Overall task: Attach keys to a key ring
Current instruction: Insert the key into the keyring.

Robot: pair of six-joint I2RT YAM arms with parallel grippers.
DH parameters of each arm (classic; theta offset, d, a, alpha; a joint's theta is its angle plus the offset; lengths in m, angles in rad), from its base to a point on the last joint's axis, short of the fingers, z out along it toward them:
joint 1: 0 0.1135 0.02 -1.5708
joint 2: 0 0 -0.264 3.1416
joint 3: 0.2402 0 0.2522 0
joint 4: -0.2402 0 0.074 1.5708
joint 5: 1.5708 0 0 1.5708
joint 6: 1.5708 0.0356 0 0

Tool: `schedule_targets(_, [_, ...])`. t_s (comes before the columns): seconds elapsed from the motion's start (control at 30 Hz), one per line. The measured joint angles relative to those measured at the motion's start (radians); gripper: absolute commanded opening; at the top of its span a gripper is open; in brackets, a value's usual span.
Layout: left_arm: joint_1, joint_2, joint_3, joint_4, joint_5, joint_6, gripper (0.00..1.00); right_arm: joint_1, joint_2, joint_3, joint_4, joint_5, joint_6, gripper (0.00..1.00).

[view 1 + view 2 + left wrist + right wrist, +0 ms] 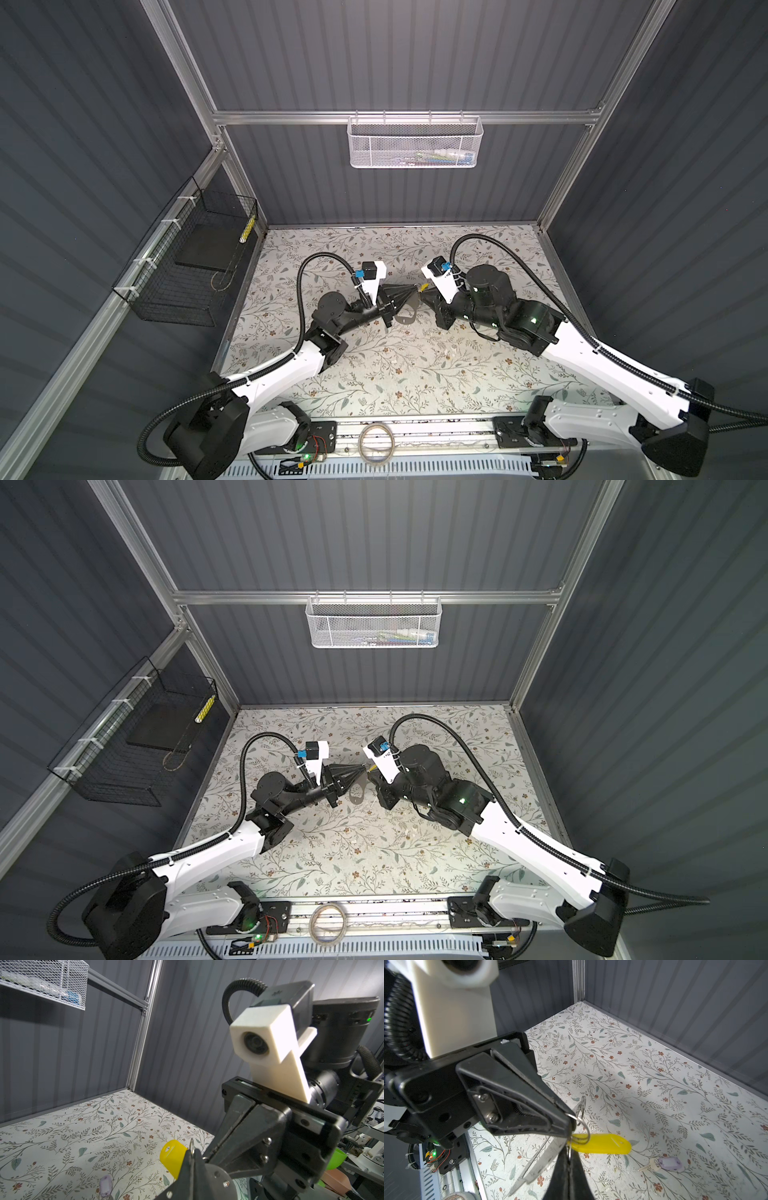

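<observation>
Both grippers meet tip to tip above the middle of the floral table. My left gripper [415, 287] [192, 1152] is shut on a thin wire ring. The flat grey oval key ring [404, 322] [542, 1159] hangs down from that pinch. My right gripper [422, 298] [569, 1152] is shut on the wire loop of the yellow key [604, 1144] [173, 1157], whose tag sticks out sideways in the air. The lilac key [669, 1163] [106, 1185] lies flat on the table beyond the grippers. The right arm hides it in both top views.
A white mesh basket [415, 143] hangs on the back wall. A black wire basket [187, 266] is fixed to the left wall. A translucent tape roll [376, 442] lies on the front rail between the arm bases. Grey walls close three sides.
</observation>
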Motion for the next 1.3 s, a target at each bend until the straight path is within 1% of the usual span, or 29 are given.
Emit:
schedule_targets(0.43, [0.007, 0.006, -0.002, 0.045, -0.003, -0.023, 0.00, -0.011, 0.027, 0.043, -0.024, -0.048, -0.035, 0.00])
schedule_targets(0.47, [0.007, 0.009, -0.002, 0.051, -0.003, -0.024, 0.00, -0.011, 0.027, 0.043, -0.024, -0.049, -0.037, 0.06])
schedule_targets(0.53, [0.006, 0.016, -0.002, 0.059, -0.002, -0.031, 0.00, -0.013, 0.027, 0.043, -0.027, -0.061, -0.040, 0.23])
schedule_targets(0.57, [0.005, 0.023, -0.002, 0.066, -0.002, -0.034, 0.00, -0.008, 0.027, 0.043, -0.027, -0.084, -0.044, 0.28])
schedule_targets(0.67, [0.004, 0.033, -0.002, 0.081, -0.002, -0.041, 0.00, 0.006, 0.018, 0.042, -0.037, -0.123, -0.043, 0.36])
schedule_targets(0.73, [0.003, 0.035, -0.002, 0.090, 0.002, -0.045, 0.00, 0.006, 0.002, 0.037, -0.036, -0.145, -0.043, 0.37])
schedule_targets(0.9, [-0.006, 0.037, -0.002, 0.094, 0.018, -0.049, 0.00, -0.010, -0.085, 0.023, -0.037, -0.171, -0.037, 0.38])
schedule_targets(1.1, [-0.008, 0.037, -0.002, 0.096, 0.030, -0.049, 0.00, -0.095, -0.196, 0.001, -0.036, -0.177, -0.010, 0.34])
schedule_targets(1.3, [-0.008, 0.037, -0.002, 0.097, 0.052, -0.050, 0.00, -0.169, -0.199, -0.005, -0.030, -0.198, 0.013, 0.29])
